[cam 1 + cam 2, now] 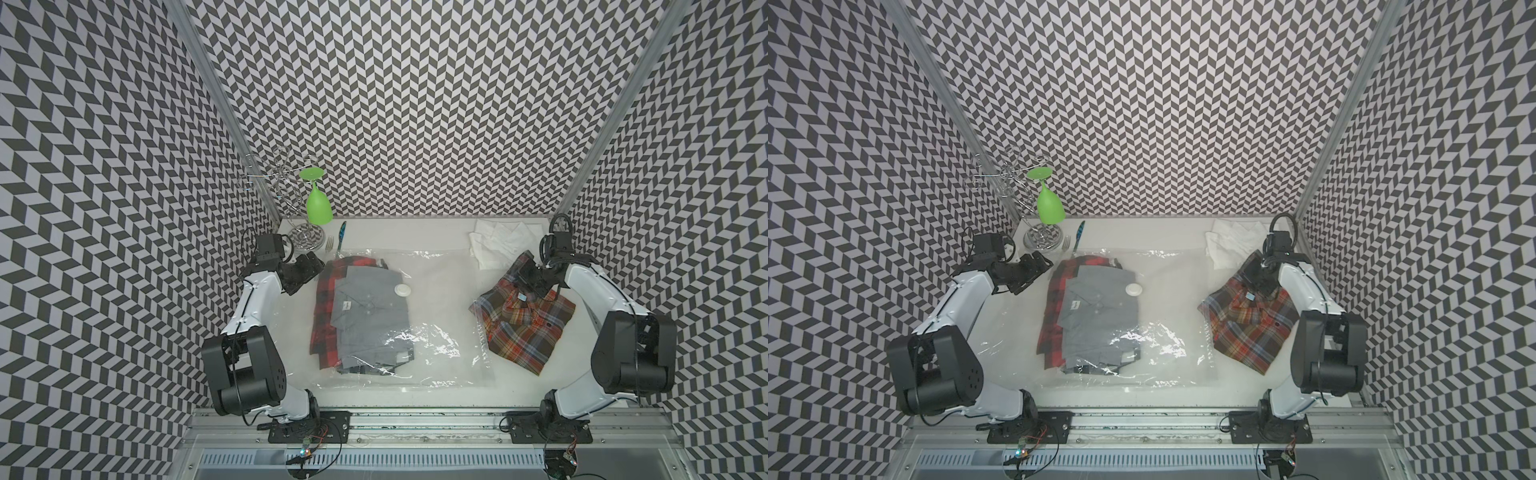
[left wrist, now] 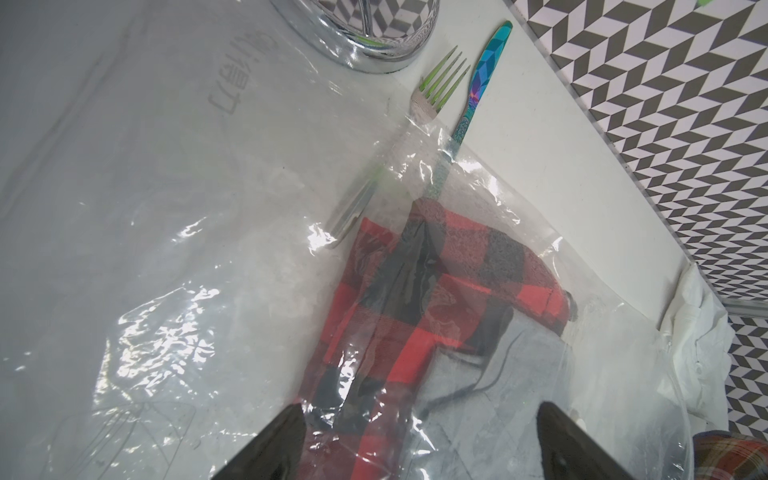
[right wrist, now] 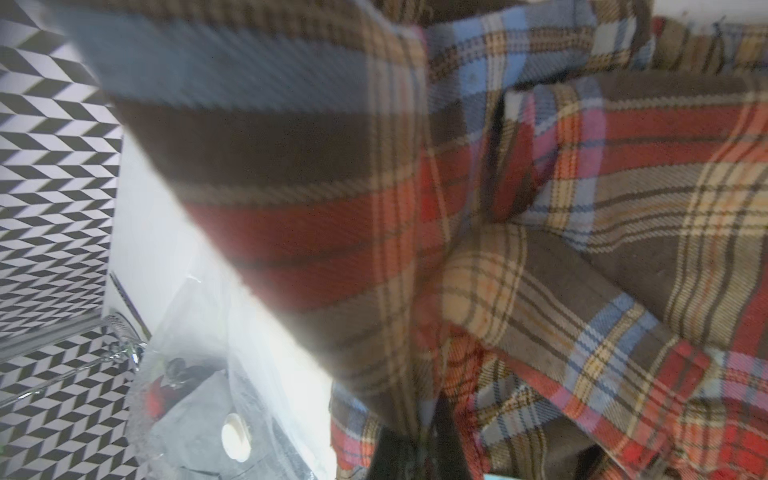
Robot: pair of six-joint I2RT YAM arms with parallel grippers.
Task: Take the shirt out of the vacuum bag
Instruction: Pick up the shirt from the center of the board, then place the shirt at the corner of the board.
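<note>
A white table [image 1: 436,235] is boxed in by chevron walls [image 1: 415,104] at 9, 12 and 3 o'clock. The vacuum bag [image 1: 440,299] lies flat across the centre, with a grey shirt [image 1: 365,316] on a red checked shirt [image 1: 326,286] inside it toward 9. At 3 o'clock the right gripper [image 1: 527,279] clamps a brown plaid shirt [image 1: 528,332], which has one corner overlapping the bag's edge. The left gripper [image 2: 419,415] hangs wide at 10. A wire rack [image 1: 305,239], fork [image 1: 330,243] and knife [image 1: 342,235] crowd 11, and a white cloth [image 1: 498,241] sits at 1. Bare table runs along 12 between them.
</note>
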